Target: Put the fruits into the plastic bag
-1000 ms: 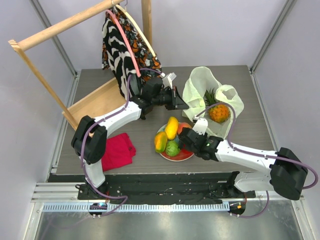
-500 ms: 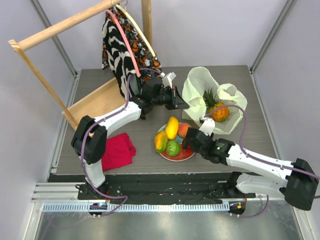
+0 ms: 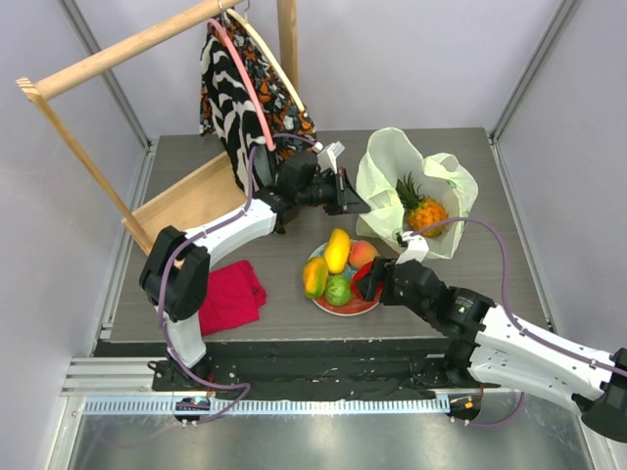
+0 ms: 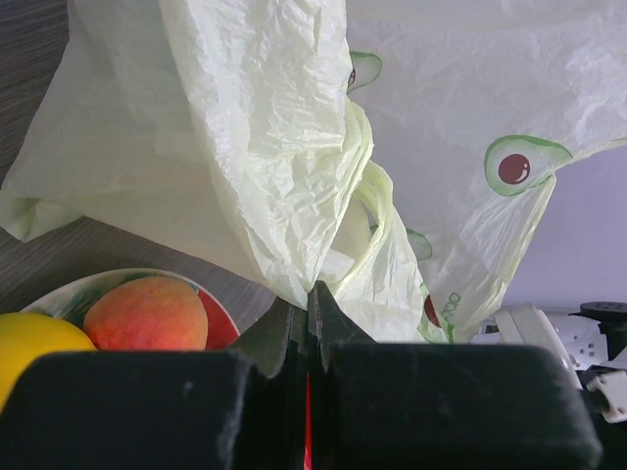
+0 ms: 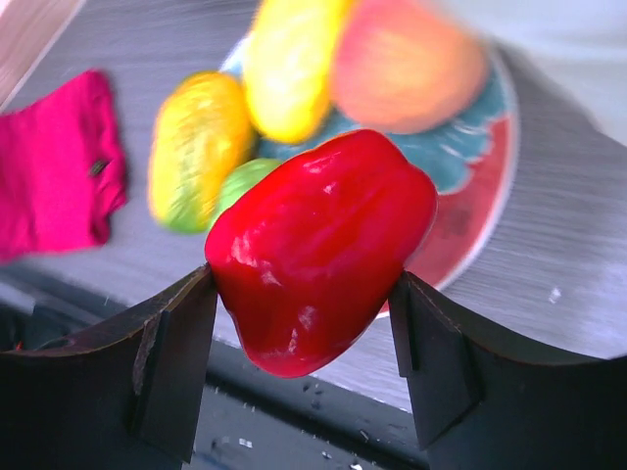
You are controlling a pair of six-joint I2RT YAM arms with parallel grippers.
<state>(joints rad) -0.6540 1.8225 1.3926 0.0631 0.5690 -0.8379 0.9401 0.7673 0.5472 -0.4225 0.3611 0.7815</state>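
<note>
**benchrat:** So what did the right gripper [image 5: 306, 338] have?

**yam_fan:** It was clamped on the red pepper [image 5: 318, 250], one finger on each side, at the near right edge of the plate [image 3: 345, 310]. The pepper was held clear of the plate. On the plate behind it sat the peach [image 3: 362, 254], two mangoes [image 3: 336, 250] and the green fruit [image 3: 339, 290].

**benchrat:** And the left gripper [image 4: 309, 318]?

**yam_fan:** Pinched tight on a fold of the bag [image 4: 274, 147], holding up its left edge just beyond the plate. The bag sat on the far right of the table [image 3: 490, 245] with its mouth gaping, and the pineapple [image 3: 426, 213] was already inside. The red cloth [image 3: 232, 294] lay near left, well apart from all that.
</note>
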